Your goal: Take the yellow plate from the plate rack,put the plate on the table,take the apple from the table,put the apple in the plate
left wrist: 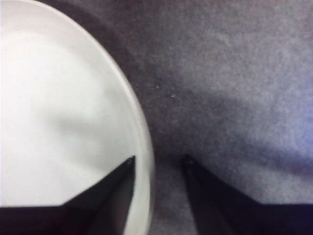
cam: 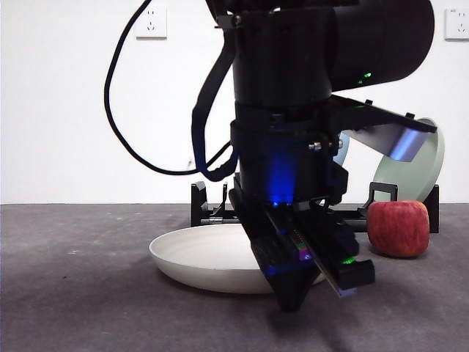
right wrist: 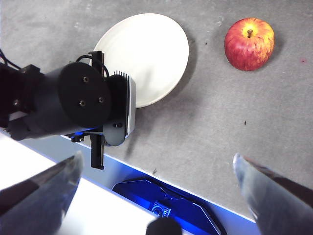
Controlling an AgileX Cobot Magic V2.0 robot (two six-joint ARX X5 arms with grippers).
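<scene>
The yellow plate [cam: 205, 253] lies flat on the table [cam: 73, 293], in front of the plate rack [cam: 199, 205]. My left gripper [cam: 315, 282] is down at the plate's near right edge. In the left wrist view [left wrist: 159, 159] its jaws stand apart on either side of the plate's rim [left wrist: 146, 147], one over the plate, one over the table. The apple [cam: 398, 229] stands on the table to the right of the plate. My right gripper [right wrist: 157, 157] is open and empty, high above the table, looking down on the plate [right wrist: 151, 49], the apple [right wrist: 249, 44] and the left arm [right wrist: 73, 103].
A sage-green plate [cam: 418, 165] leans in the rack's right end behind the apple. A sliver of a blue plate [cam: 342, 150] shows behind the arm. The left arm's black cable [cam: 117, 110] loops out to the left.
</scene>
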